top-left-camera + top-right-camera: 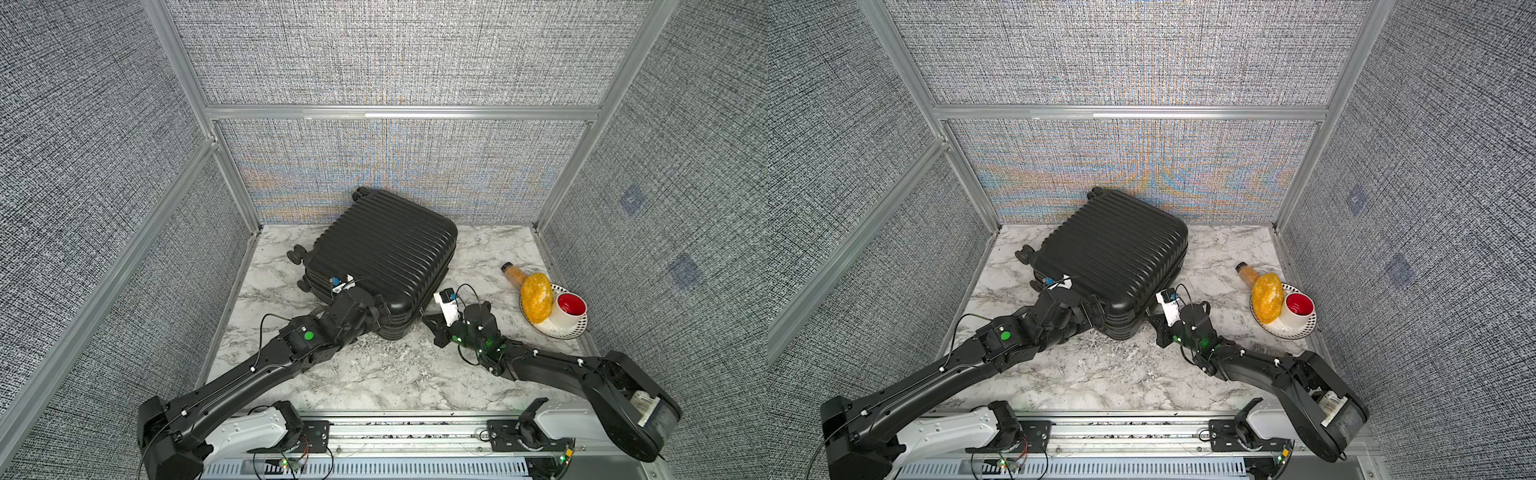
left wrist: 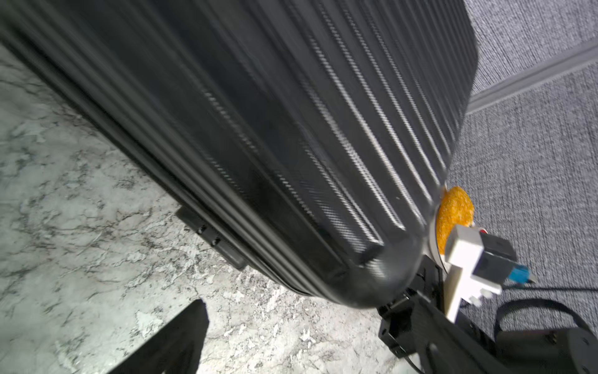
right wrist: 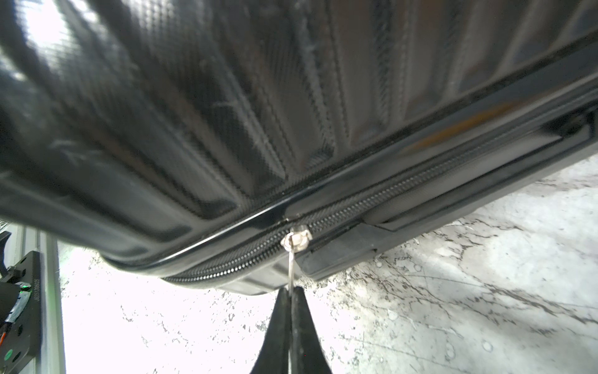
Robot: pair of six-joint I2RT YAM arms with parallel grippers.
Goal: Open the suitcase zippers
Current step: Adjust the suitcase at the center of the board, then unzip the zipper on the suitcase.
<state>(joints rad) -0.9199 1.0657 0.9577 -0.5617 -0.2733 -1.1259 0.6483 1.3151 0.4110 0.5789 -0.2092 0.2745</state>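
The black ribbed suitcase (image 1: 382, 249) (image 1: 1113, 249) lies flat on the marble table, wheels toward the back left. In the right wrist view, the zipper track (image 3: 388, 194) runs along the seam, with a silvery slider (image 3: 296, 239) near the corner. From the slider hangs a thin metal pull tab (image 3: 292, 268), and my right gripper (image 3: 291, 291) (image 1: 426, 320) is shut on its end. My left gripper (image 1: 380, 316) stands open against the case's near side by the front corner. Both of its fingers (image 2: 181, 340) show in the left wrist view, one over bare marble.
At the right edge sits a dotted plate (image 1: 557, 332) holding a white cup with a red inside (image 1: 571, 307) and a yellow lump (image 1: 537, 297). A small bottle (image 1: 513, 274) lies behind the plate. Grey fabric walls close in the back and both sides.
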